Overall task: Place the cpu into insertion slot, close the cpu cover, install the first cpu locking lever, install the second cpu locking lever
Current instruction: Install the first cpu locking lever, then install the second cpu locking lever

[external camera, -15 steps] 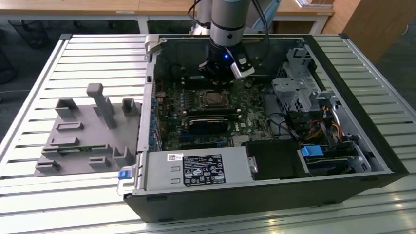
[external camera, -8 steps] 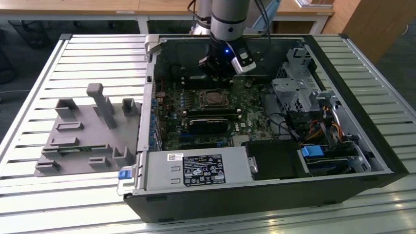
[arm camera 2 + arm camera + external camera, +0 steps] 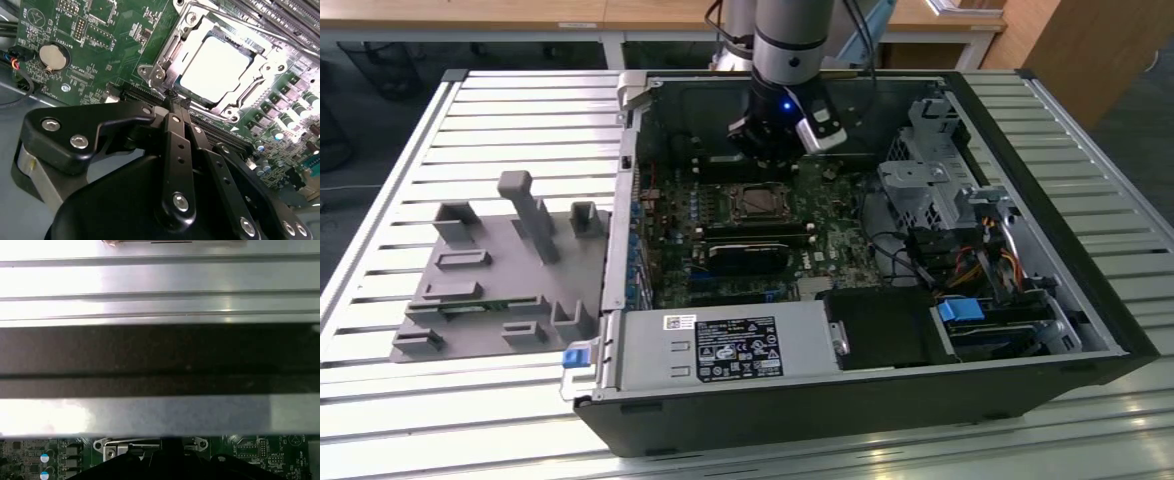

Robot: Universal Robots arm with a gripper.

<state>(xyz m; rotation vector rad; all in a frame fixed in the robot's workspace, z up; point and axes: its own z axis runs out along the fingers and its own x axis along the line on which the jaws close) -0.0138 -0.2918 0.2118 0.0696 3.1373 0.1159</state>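
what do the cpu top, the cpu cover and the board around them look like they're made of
The cpu top looks like dull, pale grey metal with a matte, even sheen. The cpu cover framing it seems to be thin bright stamped steel, with shiny glints on its edges and screws. The board is likely green laminate, going by its fine printed traces and soldered parts.

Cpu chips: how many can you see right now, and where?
1. The cpu lies on the motherboard, framed by the cpu cover, just beyond the gripper. The case could hide others.
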